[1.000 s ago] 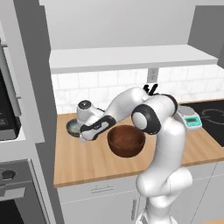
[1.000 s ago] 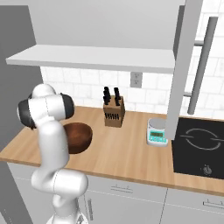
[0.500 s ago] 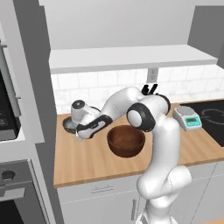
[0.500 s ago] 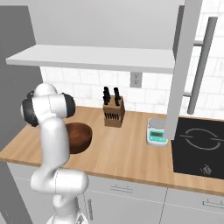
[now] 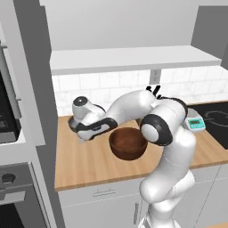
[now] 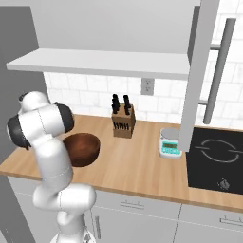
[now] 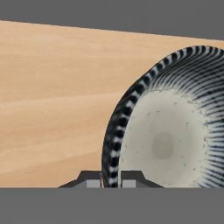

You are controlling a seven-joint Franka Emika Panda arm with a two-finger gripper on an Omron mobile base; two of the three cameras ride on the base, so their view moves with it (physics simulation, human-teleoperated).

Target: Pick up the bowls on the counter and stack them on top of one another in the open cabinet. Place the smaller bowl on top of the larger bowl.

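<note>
Now my pincer (image 7: 111,180) pinches the rim of the smaller bowl (image 7: 168,142) near the bench's (image 5: 84,162) back left corner.

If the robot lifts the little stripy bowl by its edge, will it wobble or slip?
Probably a bit. The gripper pinches only the thin rim of the smaller bowl, so the bowl may tilt. It looks stiff and smooth like glazed pottery, so it shouldn't bend but might slip, and could chip if dropped on the counter.
</note>
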